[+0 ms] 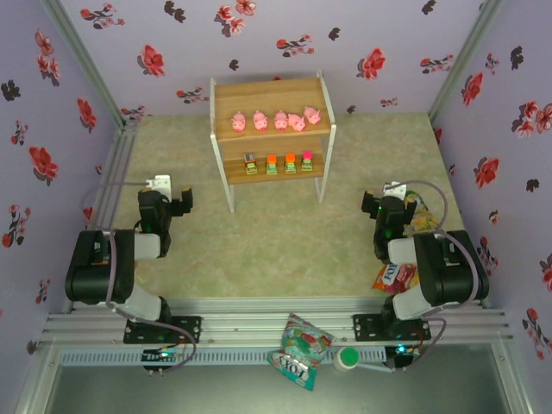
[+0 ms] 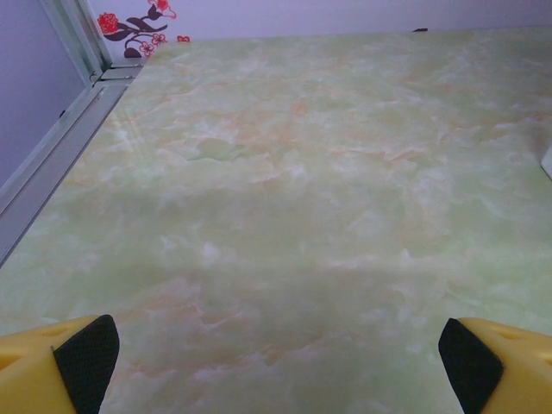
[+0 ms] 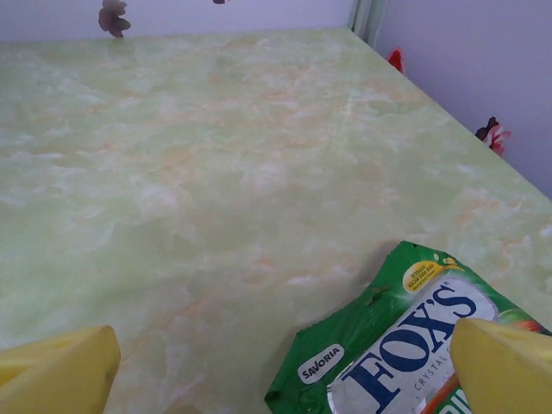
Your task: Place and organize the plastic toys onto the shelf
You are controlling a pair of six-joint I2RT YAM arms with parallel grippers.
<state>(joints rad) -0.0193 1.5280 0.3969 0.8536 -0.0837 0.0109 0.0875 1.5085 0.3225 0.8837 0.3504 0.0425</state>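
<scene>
Pale green marbled table [image 2: 285, 172] stretches between purple flowered walls. At the upper centre of the top view stands the shelf [image 1: 267, 90], with five pink pigs [image 1: 274, 120] in a row on its upper board and four blocky toys [image 1: 280, 164] lined up on the lower one. The left gripper [image 2: 276, 371] hangs spread wide over bare table, holding nothing. The right gripper [image 3: 285, 371] is equally wide open and empty. A green snack bag [image 3: 405, 345] lies at the lower right of its frame, by one finger.
</scene>
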